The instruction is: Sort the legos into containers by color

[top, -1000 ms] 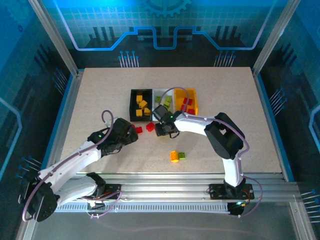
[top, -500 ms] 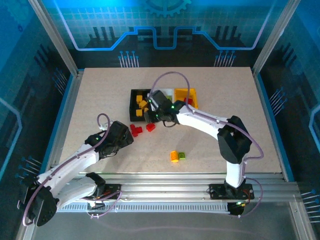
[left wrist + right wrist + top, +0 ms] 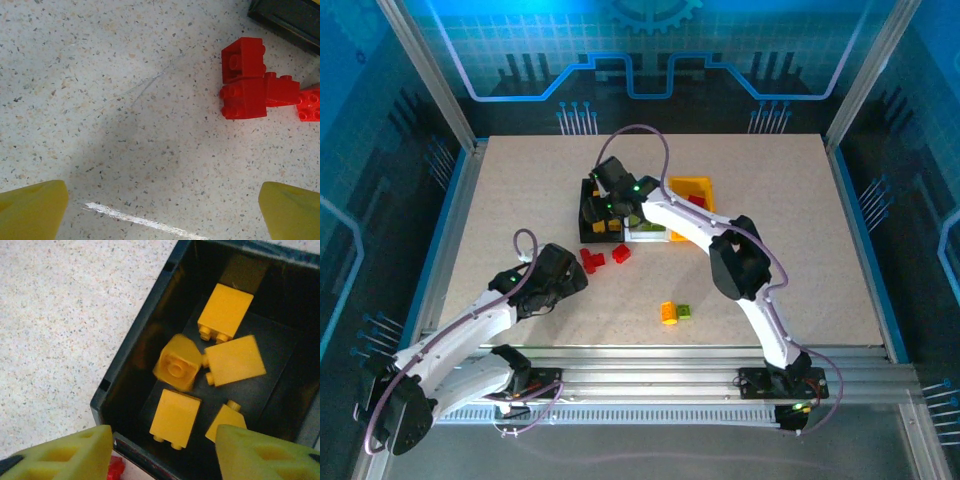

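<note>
One speckled beige table (image 3: 520,190) | loose legos (image 3: 620,253) | aluminium posts (image 3: 427,70) | blue-lit walls (image 3: 750,40)

White bin (image 3: 642,234) mostly behind the right arm (image 3: 685,228); one yellow brick (image 3: 176,369) in the black bin (image 3: 132,347) blurred.

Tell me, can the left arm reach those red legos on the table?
Probably yes. The left tool is open above bare table, and the red legos lie close ahead, near the black bin, with nothing in between.
</note>
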`<action>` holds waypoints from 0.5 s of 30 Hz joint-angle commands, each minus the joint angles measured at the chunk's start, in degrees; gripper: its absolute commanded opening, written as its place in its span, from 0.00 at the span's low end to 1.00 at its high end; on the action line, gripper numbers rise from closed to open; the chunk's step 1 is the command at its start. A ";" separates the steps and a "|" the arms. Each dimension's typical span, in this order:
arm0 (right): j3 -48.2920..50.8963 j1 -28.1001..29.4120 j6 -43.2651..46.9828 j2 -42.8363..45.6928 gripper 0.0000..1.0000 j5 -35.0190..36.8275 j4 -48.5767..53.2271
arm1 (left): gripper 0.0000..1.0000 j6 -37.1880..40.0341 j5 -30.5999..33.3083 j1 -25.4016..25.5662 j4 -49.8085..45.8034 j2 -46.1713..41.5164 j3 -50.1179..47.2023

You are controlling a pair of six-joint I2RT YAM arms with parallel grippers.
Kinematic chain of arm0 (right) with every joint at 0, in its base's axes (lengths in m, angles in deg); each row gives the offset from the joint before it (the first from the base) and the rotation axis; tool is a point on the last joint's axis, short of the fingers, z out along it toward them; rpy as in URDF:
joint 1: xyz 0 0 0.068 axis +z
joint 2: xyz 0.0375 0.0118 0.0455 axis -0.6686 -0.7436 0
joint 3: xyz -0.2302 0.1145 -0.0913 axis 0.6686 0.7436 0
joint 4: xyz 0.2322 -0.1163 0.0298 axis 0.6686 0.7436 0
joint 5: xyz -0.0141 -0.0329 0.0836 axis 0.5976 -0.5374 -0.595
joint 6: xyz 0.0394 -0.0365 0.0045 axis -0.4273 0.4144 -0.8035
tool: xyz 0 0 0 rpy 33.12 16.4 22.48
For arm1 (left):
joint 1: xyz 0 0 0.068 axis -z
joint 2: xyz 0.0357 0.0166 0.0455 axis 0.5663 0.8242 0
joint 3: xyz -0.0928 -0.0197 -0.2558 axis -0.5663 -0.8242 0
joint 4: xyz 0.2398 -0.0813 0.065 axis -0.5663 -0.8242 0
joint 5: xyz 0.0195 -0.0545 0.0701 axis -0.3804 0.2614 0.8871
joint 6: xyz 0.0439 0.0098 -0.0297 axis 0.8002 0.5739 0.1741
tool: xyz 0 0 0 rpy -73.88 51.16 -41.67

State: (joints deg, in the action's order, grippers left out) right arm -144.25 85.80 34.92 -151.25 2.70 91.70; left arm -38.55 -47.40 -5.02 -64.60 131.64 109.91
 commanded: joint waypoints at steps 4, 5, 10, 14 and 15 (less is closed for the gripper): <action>5.20 -0.63 -0.43 8.53 0.70 -0.93 -1.99 | 0.99 2.77 -2.23 -0.94 2.75 -0.22 -0.10; 8.22 -0.53 -0.85 10.99 0.70 -0.59 -3.29 | 0.99 3.30 -2.75 -1.04 3.66 0.34 0.22; 23.12 -0.02 -2.62 21.99 0.70 0.55 -8.18 | 0.91 5.20 -5.13 -2.17 10.86 6.76 2.63; 32.40 0.26 -3.85 28.46 0.70 0.97 -9.79 | 0.78 6.93 -8.17 -3.40 18.00 16.26 5.58; 34.11 0.24 -4.05 29.61 0.70 1.24 -9.89 | 0.76 7.31 -8.25 -3.31 19.15 17.96 6.35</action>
State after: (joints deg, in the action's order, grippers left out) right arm -114.35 85.55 32.54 -124.39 2.79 84.07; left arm -33.46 -52.84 -7.66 -52.45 145.65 113.27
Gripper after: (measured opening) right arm 0.695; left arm 0.772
